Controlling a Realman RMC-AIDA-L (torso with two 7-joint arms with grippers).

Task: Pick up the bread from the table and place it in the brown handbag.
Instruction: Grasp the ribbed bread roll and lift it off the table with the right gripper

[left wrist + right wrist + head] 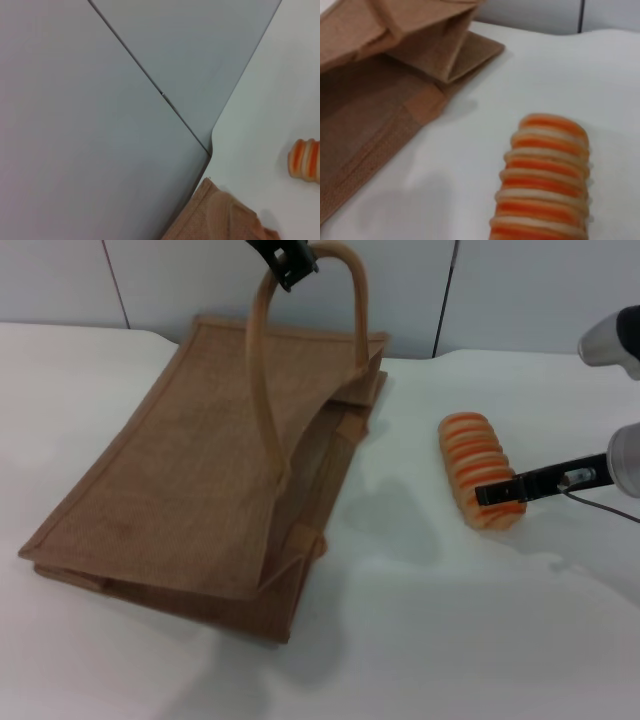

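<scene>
The bread [476, 462] lies on the white table [470, 640] to the right of the brown handbag [190, 470]. It is a pale loaf with orange ridges, also close up in the right wrist view [545, 175]. My right gripper [497, 495] reaches in from the right and sits over the loaf's near end. The bag lies flat, its mouth facing the bread. One arched handle [268, 370] is pulled up, and my left gripper [285, 258] is shut on it at the top edge. The left wrist view shows a bag corner [215, 217] and one end of the bread [304, 159].
A grey panelled wall [500, 290] stands right behind the table's far edge. White tabletop stretches between the bag's mouth and the bread, and in front of both.
</scene>
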